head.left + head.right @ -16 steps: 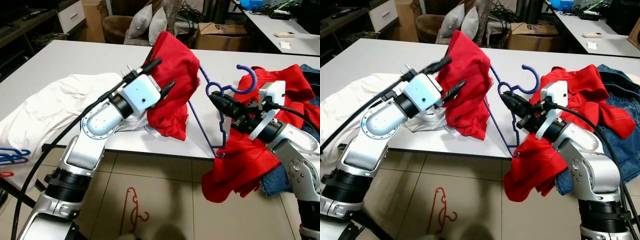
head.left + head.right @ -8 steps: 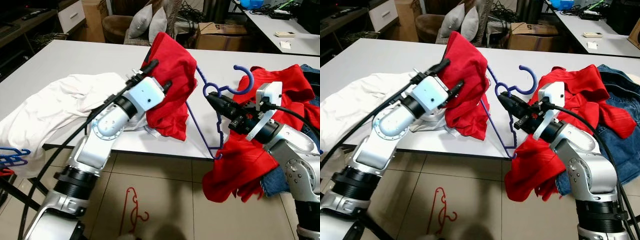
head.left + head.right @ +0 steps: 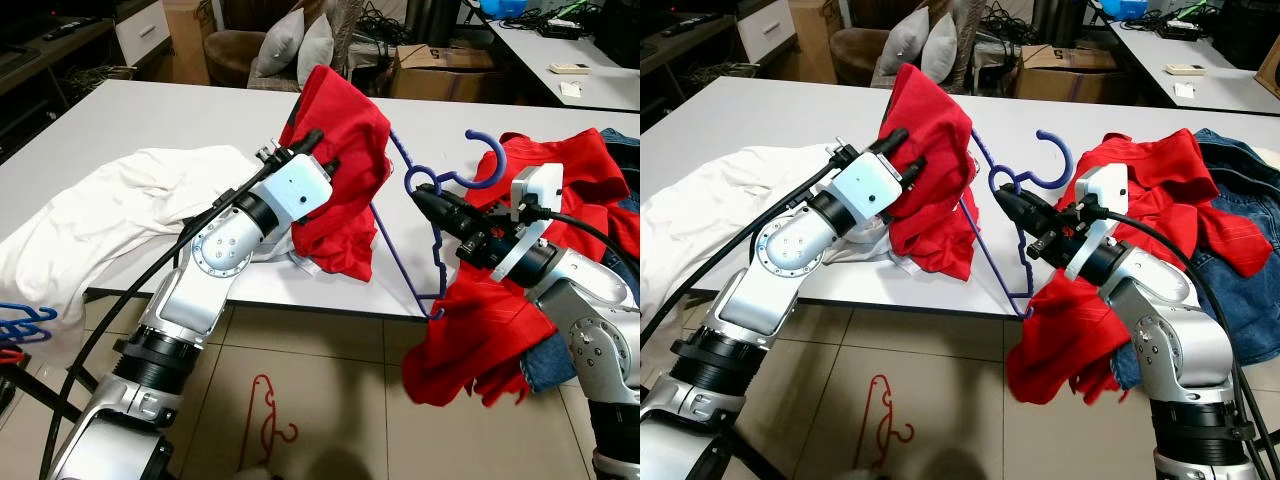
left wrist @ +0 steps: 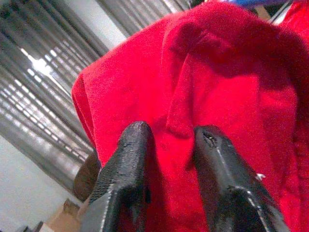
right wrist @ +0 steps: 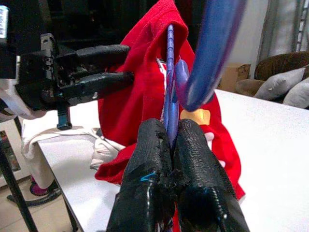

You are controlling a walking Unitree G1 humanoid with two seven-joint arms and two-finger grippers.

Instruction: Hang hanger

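White tabletop [image 3: 130,120] carries the heap: a white cloth [image 3: 110,215] at the left, a second red garment [image 3: 560,170] over denim [image 3: 1240,250] at the right, spilling past the near edge. Between them, held up over the near edge, hangs the red shirt [image 3: 345,180], draped on the purple hanger [image 3: 425,215], whose hook points up toward the far side.

Soft and limp, the shirt will sag and slide wherever it is not pinned. It looks light, and the knit should give decent friction. The hanger is thin, stiff plastic wire, ribbed and probably prone to twisting in a pinch, so the neck just under the hook is the sensible place to hold it.

That is where the right gripper [image 5: 169,145] has it, its fingers clenched on the purple bar below the hook. The left gripper [image 4: 169,145] presses into the shirt's upper left side, fingers parted with a fold of red cloth between them, not yet pinched tight.

On the floor near the robot lies a red hanger [image 3: 268,420].
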